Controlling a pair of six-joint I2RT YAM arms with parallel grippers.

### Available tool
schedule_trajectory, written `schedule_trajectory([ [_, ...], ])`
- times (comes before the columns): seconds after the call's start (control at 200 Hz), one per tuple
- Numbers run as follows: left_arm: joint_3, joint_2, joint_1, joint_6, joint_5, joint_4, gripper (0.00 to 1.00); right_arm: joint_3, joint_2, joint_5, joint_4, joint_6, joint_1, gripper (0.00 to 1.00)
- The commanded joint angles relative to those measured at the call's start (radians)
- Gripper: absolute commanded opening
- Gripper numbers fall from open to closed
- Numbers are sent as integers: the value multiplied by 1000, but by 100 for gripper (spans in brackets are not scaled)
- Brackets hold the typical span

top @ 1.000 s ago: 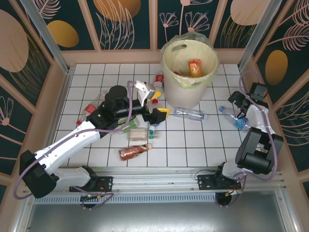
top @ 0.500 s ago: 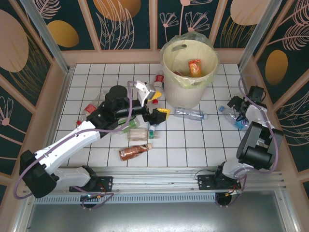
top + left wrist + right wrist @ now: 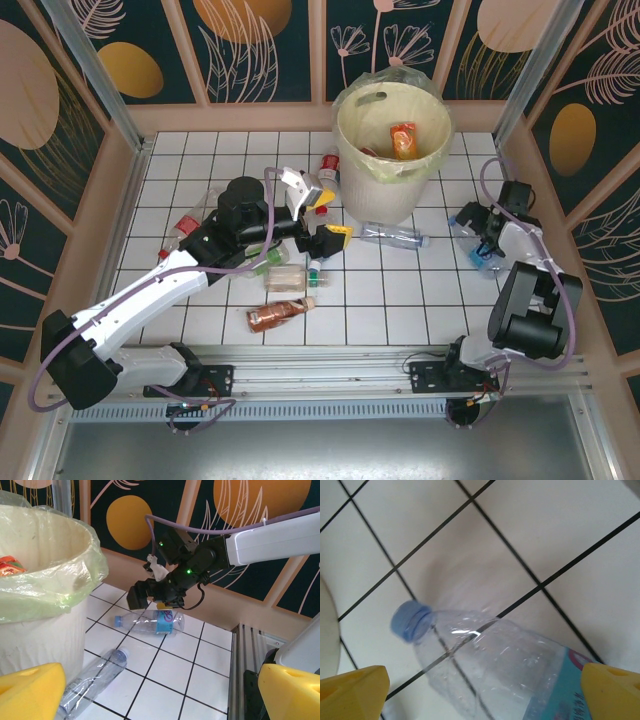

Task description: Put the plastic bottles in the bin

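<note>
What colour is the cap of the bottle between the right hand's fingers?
Light blue. The cap of the bottle shows best in the right wrist view.

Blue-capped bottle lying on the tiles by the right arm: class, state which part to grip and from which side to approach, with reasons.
The bottle lies on its side, so probably grip its clear body just behind the shoulder, from straight above; the open right gripper can straddle its round width there.

Left arm (image 3: 150,295), stretched diagonally from its near-left base toward centre, tool (image 3: 328,215) with yellow-padded fingers (image 3: 30,690) spread wide; right arm (image 3: 530,300), folded steeply above its near-right base, wrist bent down, tool (image 3: 480,238) low, fingers likewise parted.
</note>
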Motion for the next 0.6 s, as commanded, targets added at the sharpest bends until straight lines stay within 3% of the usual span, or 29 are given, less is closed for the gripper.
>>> schedule_trajectory([
  [0.0, 29, -14, -4, -11, 27, 13, 99, -21, -57, -12, -40, 28, 47, 99],
  [0.595, 28, -20, -4, -17, 35, 19, 99, -24, -11, 90, -127, 19, 123, 96],
])
